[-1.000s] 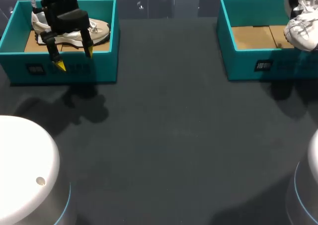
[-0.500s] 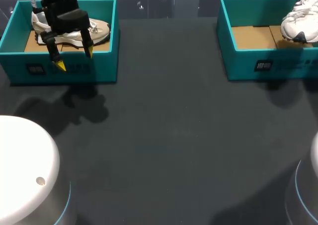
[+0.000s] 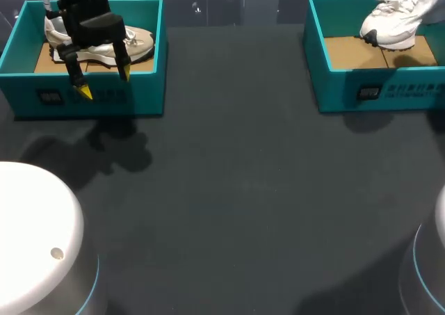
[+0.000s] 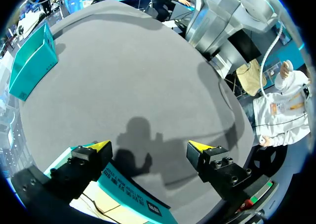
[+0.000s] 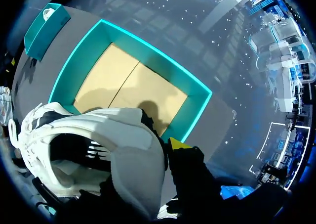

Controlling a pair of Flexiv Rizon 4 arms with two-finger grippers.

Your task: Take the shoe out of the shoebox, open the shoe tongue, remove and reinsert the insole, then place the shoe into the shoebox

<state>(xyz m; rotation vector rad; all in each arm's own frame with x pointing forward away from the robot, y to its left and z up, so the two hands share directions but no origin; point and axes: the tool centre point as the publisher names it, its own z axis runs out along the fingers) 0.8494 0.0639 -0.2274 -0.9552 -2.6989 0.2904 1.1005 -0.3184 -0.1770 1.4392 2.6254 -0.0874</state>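
A white shoe (image 3: 393, 19) hangs toe-down over the back of the right teal shoebox (image 3: 316, 58). In the right wrist view my right gripper (image 5: 165, 150) is shut on the white shoe (image 5: 98, 145) at its heel collar. One yellow tip shows and the other is hidden by the shoe. Below lies the shoebox rim (image 5: 148, 43) with a bare cardboard floor. A second pale shoe (image 3: 135, 44) lies in the left teal shoebox (image 3: 142, 96). My left gripper (image 3: 104, 83) stands open above that box's front wall, as the left gripper (image 4: 150, 146) also shows over the teal wall (image 4: 133, 194).
Dark grey table (image 3: 243, 190) stretches between the two boxes and toward the front. The white rounded arm bases (image 3: 35, 238) stand at the front corners. In the left wrist view the other shoebox (image 4: 32, 61) sits far across the table.
The white shoe has swung from the picture's right edge leftward and back over the right shoebox. The left arm has not moved.
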